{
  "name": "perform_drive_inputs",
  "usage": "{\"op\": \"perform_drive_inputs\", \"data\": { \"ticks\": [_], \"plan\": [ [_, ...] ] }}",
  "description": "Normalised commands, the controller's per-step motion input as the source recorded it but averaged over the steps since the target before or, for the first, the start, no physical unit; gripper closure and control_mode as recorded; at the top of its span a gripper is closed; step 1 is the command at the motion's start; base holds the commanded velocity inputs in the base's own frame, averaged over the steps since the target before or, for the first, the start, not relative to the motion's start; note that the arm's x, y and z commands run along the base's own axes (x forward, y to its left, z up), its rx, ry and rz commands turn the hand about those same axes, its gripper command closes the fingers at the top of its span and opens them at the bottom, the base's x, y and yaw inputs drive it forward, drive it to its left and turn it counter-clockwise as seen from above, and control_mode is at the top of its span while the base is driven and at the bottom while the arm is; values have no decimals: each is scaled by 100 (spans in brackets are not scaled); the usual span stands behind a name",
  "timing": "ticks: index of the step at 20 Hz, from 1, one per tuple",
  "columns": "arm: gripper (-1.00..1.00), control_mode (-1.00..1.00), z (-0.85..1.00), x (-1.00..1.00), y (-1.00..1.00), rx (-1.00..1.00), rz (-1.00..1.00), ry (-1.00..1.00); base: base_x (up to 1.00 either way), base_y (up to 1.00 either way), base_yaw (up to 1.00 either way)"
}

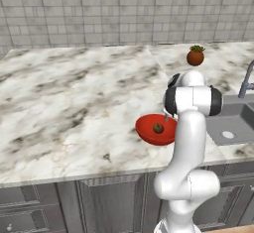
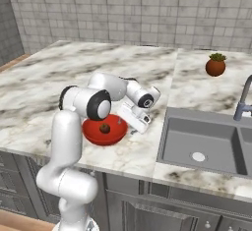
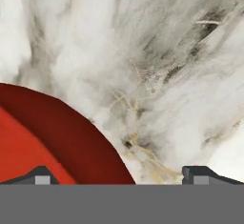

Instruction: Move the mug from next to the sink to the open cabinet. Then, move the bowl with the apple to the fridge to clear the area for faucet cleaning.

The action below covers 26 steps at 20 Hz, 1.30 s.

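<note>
The red bowl [image 1: 148, 129] [image 2: 94, 134] sits on the marble counter just left of the sink [image 1: 233, 124] [image 2: 206, 137], with the small brownish apple [image 1: 158, 128] [image 2: 105, 128] inside it. My gripper [image 2: 131, 123] [image 3: 121, 175] hangs low at the bowl's sink-side rim, open and holding nothing. In the hand view the bowl [image 3: 38, 137] curves in from the lower left; one fingertip [image 3: 43, 175] stands over it and the other over bare marble. The faucet [image 1: 246, 81] [image 2: 243, 102] rises behind the sink. The mug and fridge are out of view.
A red-brown ball with a green top [image 1: 195, 56] [image 2: 215, 65] stands at the back of the counter by the tiled wall. Marble counter [image 1: 74, 103] stretches wide to the left. Grey cabinet doors run below the front edge.
</note>
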Motion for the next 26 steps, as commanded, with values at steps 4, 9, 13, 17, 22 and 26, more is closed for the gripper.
{"op": "perform_drive_inputs", "data": {
  "ticks": [4,9,13,17,22,26],
  "plan": [
    [-100,-100,0,-57,28,-9,8,-15,0,0,0],
    [-100,-100,3,-32,9,-6,5,-21,0,0,0],
    [-100,-100,1,-22,0,-8,10,-27,0,0,0],
    [-100,-100,-4,0,0,-1,4,-11,0,0,0],
    [-100,-100,-19,1,-2,0,3,-5,0,0,0],
    [-100,-100,0,0,-20,1,5,-1,0,0,0]
  ]
}}
